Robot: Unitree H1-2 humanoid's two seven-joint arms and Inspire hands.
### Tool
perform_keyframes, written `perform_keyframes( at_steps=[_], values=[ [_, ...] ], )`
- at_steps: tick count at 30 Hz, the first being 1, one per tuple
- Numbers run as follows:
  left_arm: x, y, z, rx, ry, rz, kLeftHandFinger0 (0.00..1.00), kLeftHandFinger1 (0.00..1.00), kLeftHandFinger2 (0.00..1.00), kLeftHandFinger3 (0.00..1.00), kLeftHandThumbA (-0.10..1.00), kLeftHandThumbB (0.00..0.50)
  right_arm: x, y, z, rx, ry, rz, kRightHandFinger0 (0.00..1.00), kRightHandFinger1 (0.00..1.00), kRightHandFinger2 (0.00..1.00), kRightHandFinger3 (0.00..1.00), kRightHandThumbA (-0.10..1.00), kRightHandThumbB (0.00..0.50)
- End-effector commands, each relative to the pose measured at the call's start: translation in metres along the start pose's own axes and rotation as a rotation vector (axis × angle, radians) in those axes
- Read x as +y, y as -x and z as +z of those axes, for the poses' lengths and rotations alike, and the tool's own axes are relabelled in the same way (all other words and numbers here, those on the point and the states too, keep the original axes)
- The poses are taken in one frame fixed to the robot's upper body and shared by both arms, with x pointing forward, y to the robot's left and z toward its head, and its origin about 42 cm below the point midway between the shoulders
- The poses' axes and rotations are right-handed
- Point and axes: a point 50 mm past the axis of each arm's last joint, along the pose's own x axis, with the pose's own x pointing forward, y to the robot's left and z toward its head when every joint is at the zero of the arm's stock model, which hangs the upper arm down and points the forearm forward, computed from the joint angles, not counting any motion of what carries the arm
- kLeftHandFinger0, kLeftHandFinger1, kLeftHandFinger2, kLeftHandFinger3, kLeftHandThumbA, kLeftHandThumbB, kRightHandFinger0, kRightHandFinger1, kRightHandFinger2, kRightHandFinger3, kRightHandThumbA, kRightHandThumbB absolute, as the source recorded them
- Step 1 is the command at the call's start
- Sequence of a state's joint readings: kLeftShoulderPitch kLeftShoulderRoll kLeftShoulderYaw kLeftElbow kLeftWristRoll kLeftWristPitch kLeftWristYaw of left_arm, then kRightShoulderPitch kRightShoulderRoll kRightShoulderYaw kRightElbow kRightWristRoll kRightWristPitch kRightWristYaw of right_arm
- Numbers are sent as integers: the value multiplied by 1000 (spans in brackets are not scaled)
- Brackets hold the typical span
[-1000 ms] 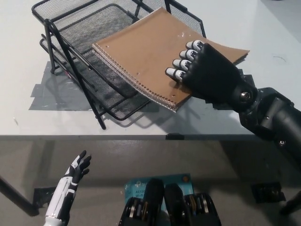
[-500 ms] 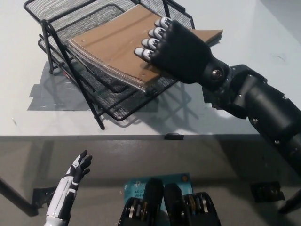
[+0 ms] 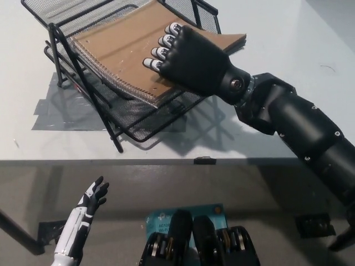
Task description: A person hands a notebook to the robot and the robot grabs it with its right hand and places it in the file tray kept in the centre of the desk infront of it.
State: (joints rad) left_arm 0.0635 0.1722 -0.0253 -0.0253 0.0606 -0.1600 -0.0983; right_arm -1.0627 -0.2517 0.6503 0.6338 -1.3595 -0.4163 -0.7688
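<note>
Your right robot hand point(image 3: 188, 61) is clamped on the notebook point(image 3: 125, 50), which lies tilted over the file tray point(image 3: 138, 124) on the counter point(image 3: 266, 33), its right corner jutting past the rim. Slide it further left so the spiral edge clears the upright posts, level it, then let go. Your left robot hand point(image 3: 94, 197), fingers spread, is held in front of the counter edge.
</note>
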Motion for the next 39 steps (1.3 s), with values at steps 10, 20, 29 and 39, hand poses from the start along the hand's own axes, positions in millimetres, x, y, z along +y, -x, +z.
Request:
perform_keyframes(
  at_steps=[10, 20, 29, 39],
  values=[
    [1, -4, 14, -50, -21, -14, 1000, 1000, 1000, 1000, 1000, 17, 3, -23, -42, 66, 125, -82, 0, 0, 69, 3, 735, 21],
    [3, -4, 13, -50, -31, -21, 1000, 1000, 1000, 1000, 1000, 32, -4, -44, -47, 104, 120, -109, 0, 0, 165, 80, 759, 22],
    [1, -5, 12, -49, -27, -25, 1000, 1000, 1000, 1000, 1000, 22, -9, -67, -46, 100, 109, -171, 0, 0, 78, 64, 749, 1],
    [1, -5, 11, -50, -37, -33, 1000, 1000, 1000, 1000, 1000, 9, -6, -87, -42, 153, 82, -150, 0, 0, 23, 0, 971, 0]
  ],
)
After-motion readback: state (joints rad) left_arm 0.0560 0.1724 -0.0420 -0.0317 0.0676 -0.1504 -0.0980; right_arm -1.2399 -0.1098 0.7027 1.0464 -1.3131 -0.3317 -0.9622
